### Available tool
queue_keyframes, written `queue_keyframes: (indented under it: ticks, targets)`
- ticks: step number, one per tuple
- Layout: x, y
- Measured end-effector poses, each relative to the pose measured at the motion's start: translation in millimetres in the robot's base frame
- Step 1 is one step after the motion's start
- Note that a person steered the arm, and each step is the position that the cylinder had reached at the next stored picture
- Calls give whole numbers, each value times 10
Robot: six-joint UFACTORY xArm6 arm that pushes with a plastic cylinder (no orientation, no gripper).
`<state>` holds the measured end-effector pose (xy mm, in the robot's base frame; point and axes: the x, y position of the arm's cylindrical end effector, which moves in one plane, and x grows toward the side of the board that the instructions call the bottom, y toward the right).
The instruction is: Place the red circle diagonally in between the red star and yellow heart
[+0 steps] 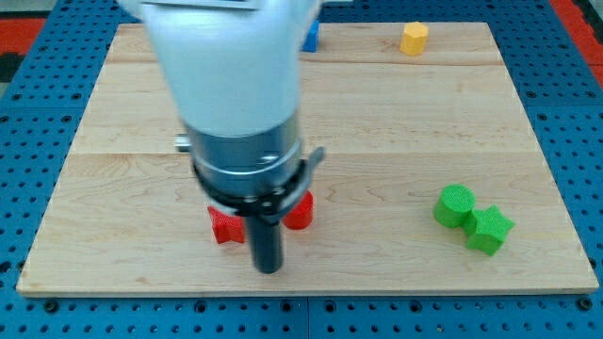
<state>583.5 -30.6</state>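
Observation:
My tip point(269, 269) rests on the wooden board point(396, 132) near the view's bottom, left of centre. A red block point(223, 227), star-like in shape, lies just to the tip's upper left. A second red block point(300, 213) lies just to the tip's upper right, partly hidden by the arm; its shape is hard to make out. The tip sits between and slightly below the two red blocks. A yellow block point(414, 38) sits near the view's top right. The arm's white and grey body hides the board's upper middle left.
A green round block point(455, 205) and a green star-like block point(489, 230) touch each other at the view's lower right. A blue block point(310, 38) peeks out from behind the arm at the top. A blue pegboard point(575, 113) surrounds the board.

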Motion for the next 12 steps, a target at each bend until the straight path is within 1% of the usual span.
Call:
queue_keyframes:
  ticks: [2,3,4,5,6,7,8,9,10,11,12]
  targets:
    - [-637,147]
    - [-770,293]
    - [-770,673]
    - [-1020,671]
    - [-1406,210]
    - [-1484,-36]
    - [-1333,-187]
    - [-1453,-642]
    - [-1703,-600]
    - [-1867,-574]
    - [-1515,-577]
